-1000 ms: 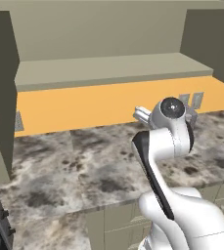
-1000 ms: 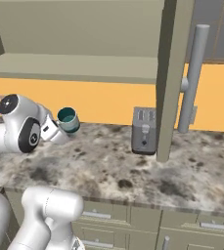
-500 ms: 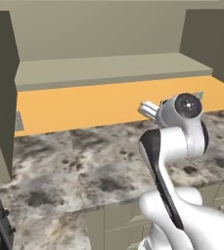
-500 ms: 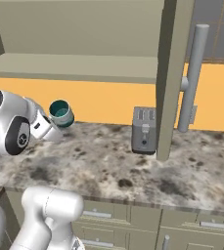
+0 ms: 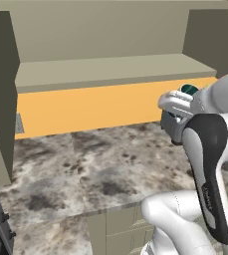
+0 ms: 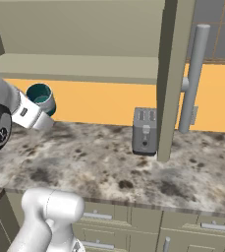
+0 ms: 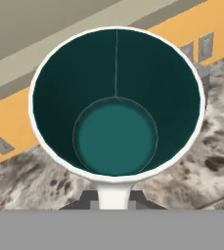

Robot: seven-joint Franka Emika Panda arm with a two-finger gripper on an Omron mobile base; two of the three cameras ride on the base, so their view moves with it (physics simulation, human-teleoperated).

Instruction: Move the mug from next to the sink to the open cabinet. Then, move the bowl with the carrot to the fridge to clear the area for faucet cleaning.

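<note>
The fingers (image 7: 114,201) are clenched on the mug (image 7: 116,105), pinching it by the white handle on its near side, so the hand view looks straight down into the teal inside to the round paler bottom. The mug is carried in the air above the counter (image 7: 30,188), touching nothing but the fingers.

In the right base view the mug (image 6: 41,98) sticks out of the white hand, mouth tilted up and toward the camera, held over the left part of the marbled counter (image 6: 99,167) and in front of the orange wall (image 6: 99,104). In the left base view a sliver of the mug's teal rim (image 5: 188,89) peeks over the wrist, above the right end of the counter (image 5: 85,169).

Farther along the counter a grey toaster (image 6: 145,131) stands against the wall, just beside the edge of the open cabinet door (image 6: 174,78), which carries a long vertical silver bar handle (image 6: 192,78). Above and behind the mug runs the open cabinet (image 5: 110,69), its flat olive-grey shelf bare. Grey outlet plates (image 7: 205,46) sit on the orange wall beyond.
</note>
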